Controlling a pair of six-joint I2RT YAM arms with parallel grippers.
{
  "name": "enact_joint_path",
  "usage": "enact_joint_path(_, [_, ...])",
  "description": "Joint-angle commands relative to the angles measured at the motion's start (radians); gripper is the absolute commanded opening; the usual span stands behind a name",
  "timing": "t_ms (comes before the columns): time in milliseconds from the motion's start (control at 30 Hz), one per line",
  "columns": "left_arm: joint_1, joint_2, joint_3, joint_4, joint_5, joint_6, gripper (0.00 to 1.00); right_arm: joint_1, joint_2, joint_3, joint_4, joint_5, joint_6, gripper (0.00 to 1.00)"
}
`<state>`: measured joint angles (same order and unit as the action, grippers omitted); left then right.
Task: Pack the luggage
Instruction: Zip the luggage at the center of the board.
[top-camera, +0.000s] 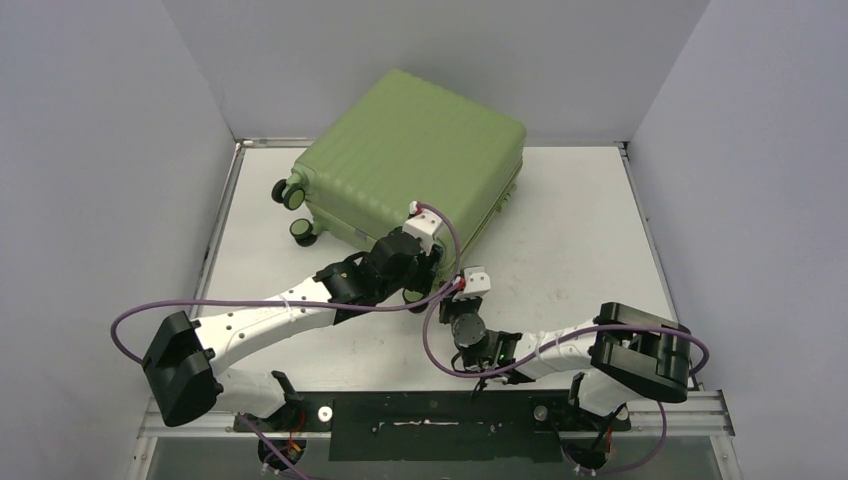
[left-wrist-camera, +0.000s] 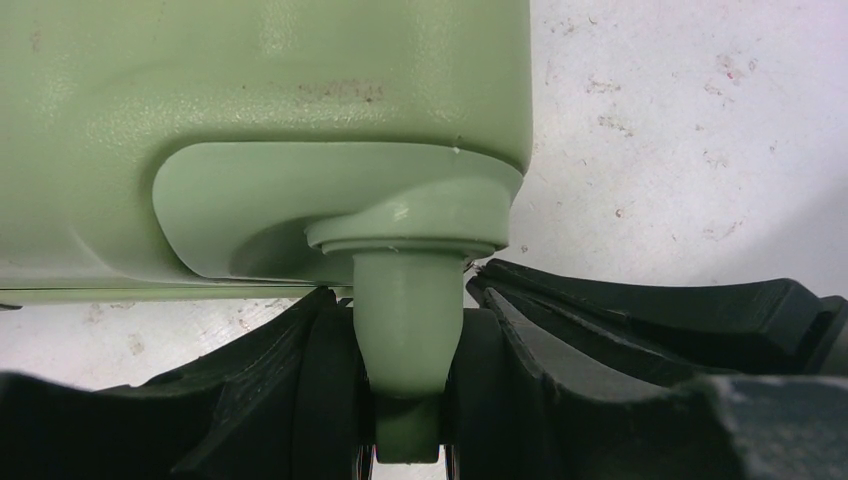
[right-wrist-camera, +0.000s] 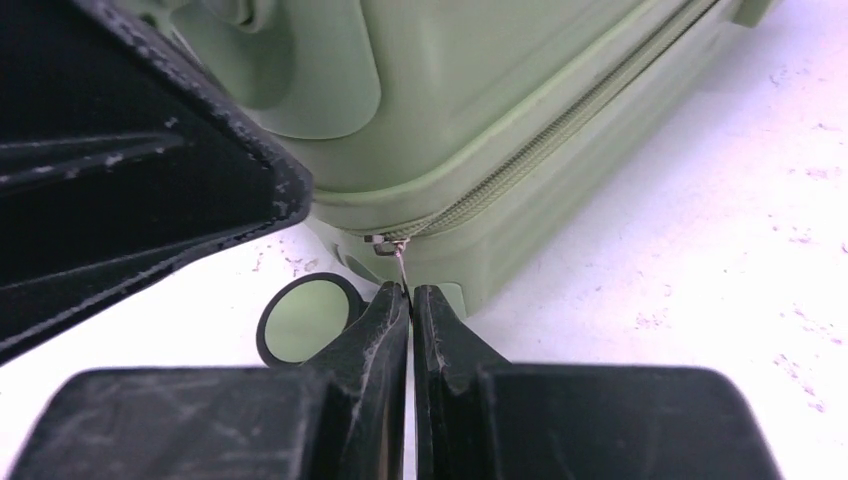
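Luggage (top-camera: 410, 150) on table (top-camera: 580, 230) — caster (left-wrist-camera: 408, 300), zipper pull (right-wrist-camera: 400, 265) clamped.

A flat white tabletop (top-camera: 580, 230), speckled with small dark scuffs, fills the middle. A plain pale grey left wall (top-camera: 100, 150), far wall (top-camera: 430, 50) and right wall (top-camera: 760, 150) enclose it. Along the near edge runs a silver metal rail (top-camera: 700, 405) beside a flat black plate (top-camera: 370, 440) marked with a white streak.
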<state>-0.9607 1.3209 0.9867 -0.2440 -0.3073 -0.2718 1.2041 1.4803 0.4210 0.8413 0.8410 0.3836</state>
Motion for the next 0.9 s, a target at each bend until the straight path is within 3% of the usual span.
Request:
enact_joint_path(0, [0.022, -0.047, -0.022, -0.056, -0.104, 0.008, 0.00, -0.022, -0.055, -0.043, -0.057, 0.240, 0.020, 0.00])
enact_joint_path(400, [0.020, -0.093, -0.045, -0.088, -0.118, 0.002, 0.00, -0.128, -0.109, -0.037, -0.162, 0.188, 0.076, 0.00])
enact_joint_path(867, [0.020, -0.209, -0.049, -0.204, -0.143, 0.022, 0.00, -0.216, -0.120, -0.067, -0.088, 0.038, 0.035, 0.00])
